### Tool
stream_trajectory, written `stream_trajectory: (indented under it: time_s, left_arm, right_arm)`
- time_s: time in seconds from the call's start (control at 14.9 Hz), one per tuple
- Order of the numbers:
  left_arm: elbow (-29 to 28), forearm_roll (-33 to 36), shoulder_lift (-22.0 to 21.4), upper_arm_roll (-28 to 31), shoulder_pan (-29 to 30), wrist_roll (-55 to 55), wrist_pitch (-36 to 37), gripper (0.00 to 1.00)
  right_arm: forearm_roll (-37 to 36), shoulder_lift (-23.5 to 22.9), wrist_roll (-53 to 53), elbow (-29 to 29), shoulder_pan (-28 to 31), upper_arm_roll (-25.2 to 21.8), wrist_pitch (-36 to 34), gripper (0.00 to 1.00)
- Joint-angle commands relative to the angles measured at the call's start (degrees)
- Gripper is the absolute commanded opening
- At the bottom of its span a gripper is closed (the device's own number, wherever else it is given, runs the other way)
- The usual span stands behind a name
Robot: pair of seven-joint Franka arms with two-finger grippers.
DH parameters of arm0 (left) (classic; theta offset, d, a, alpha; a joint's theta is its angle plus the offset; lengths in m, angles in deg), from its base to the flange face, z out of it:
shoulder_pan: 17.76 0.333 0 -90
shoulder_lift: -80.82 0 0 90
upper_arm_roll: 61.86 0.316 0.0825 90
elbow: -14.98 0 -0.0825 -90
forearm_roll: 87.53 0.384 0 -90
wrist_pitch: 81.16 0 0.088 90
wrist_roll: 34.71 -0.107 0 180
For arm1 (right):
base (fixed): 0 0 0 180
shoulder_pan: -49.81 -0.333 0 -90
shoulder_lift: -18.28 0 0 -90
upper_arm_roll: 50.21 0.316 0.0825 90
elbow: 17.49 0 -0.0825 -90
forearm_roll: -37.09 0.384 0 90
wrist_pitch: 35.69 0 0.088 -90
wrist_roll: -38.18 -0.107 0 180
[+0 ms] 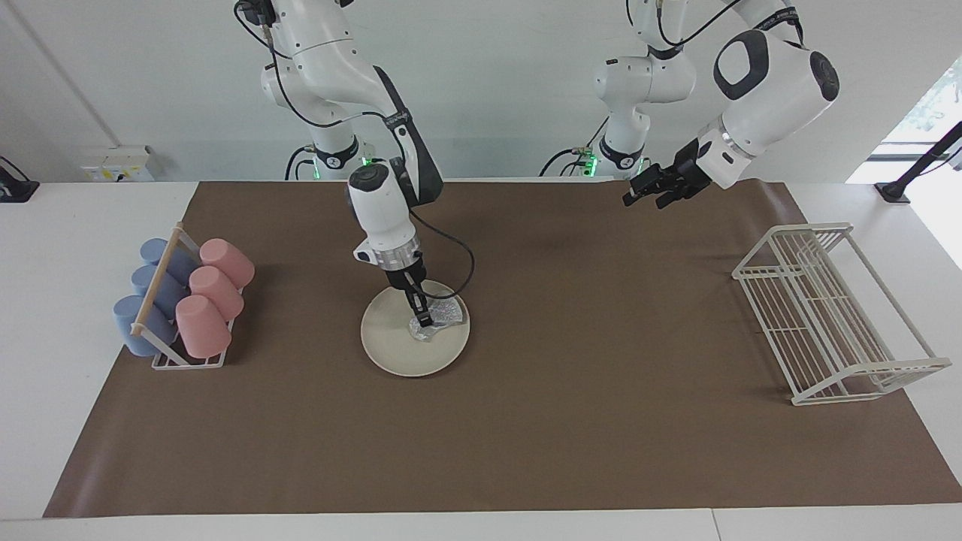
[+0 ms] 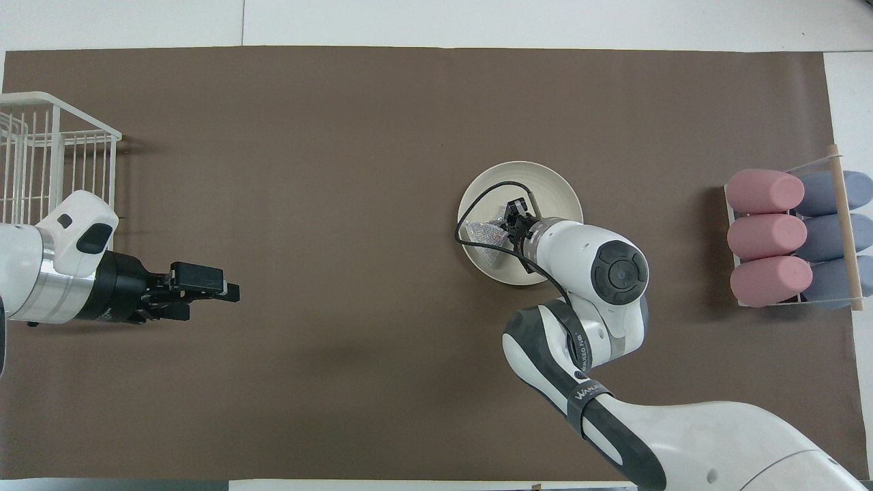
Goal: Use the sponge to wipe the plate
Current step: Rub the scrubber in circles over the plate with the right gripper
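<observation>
On the brown mat (image 1: 571, 421), the right gripper (image 1: 425, 321) pinches the soft, light sponge (image 1: 432, 326) at its waist against the stiff, probably slippery plate (image 1: 391, 347); the left gripper (image 1: 639, 192) waits, jaws spread.

The plate (image 1: 398, 352) lies on the mat (image 1: 526, 436) covering the surface, toward the right arm's end. The sponge (image 1: 442, 325) sits on the plate, under the right hand (image 1: 425, 321). The cup rack (image 1: 180, 300) stands at that end; the wire rack (image 1: 827, 315) at the left arm's end, the left hand (image 1: 631, 197) raised over the mat.
</observation>
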Motion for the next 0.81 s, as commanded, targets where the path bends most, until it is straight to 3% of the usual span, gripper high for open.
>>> stream_trajectory:
  time_s: [0.0,0.2,0.4,0.61,0.74]
  left_arm:
    - [0.87,1.99,0.4,0.11,-1.04,1.06,-1.25,1.0]
    - [0.96,4.89,0.48,0.11,0.18,0.54,-2.99,1.0]
    - [1.57,4.89,1.01,0.11,2.47,0.98,-5.03,1.0]
    - [1.49,5.59,1.01,0.29,2.91,0.97,-6.34,1.0]
    - [2.01,5.68,1.54,0.29,3.09,0.98,-7.31,1.0]
  right_arm:
    - [0.99,-5.99,10.87,0.64,4.99,-0.02,1.47,0.0]
    - [0.99,-5.47,15.29,-1.03,6.67,-0.11,1.21,0.0]
    - [0.99,-4.24,11.72,-1.48,4.75,0.07,-0.45,0.0]
    - [0.99,-1.43,5.99,-0.52,0.62,-0.11,-5.36,0.0]
    - [0.91,1.37,6.07,2.55,1.31,-0.2,-12.99,0.0]
